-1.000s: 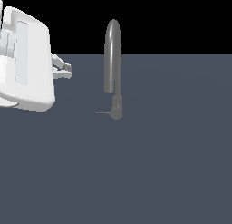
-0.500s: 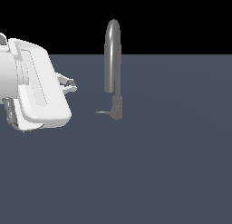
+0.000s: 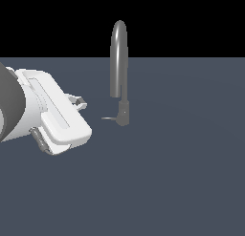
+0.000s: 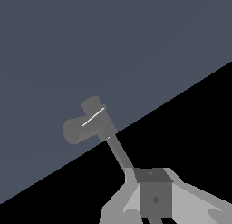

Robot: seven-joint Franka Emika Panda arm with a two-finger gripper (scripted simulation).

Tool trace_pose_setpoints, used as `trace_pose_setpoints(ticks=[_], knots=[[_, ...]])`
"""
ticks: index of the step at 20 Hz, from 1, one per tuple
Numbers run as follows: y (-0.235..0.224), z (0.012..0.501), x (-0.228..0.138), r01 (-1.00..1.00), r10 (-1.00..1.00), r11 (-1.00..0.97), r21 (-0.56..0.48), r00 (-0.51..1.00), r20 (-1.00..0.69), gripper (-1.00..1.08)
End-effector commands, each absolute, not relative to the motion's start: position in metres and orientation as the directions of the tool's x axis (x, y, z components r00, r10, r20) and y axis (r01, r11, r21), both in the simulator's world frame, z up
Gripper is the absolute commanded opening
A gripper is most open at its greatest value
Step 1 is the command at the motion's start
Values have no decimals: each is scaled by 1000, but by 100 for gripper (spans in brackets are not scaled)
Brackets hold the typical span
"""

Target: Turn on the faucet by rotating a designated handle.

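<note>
One clear gap separates tool [image 3: 79,103], opening unreadable, from handle [image 3: 109,118], whose long axis points back toward it, below faucet [image 3: 118,63].

Just one faucet [image 3: 118,63] is seen here, with one thin handle [image 3: 109,118] stuck out of its base, plus one white robot arm [image 3: 52,115].
</note>
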State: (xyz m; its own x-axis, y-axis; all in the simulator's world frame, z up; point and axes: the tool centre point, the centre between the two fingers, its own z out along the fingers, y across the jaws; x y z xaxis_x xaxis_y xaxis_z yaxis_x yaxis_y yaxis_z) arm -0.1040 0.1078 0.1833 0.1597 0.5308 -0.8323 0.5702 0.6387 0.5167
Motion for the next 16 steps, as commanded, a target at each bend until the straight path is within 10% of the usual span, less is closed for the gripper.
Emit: trace_pose_setpoints(ticks=[1, 16], knots=[[106, 174, -102, 544, 504, 680, 491, 139, -852, -100], [86, 124, -87, 374, 313, 875, 308, 48, -949, -100]])
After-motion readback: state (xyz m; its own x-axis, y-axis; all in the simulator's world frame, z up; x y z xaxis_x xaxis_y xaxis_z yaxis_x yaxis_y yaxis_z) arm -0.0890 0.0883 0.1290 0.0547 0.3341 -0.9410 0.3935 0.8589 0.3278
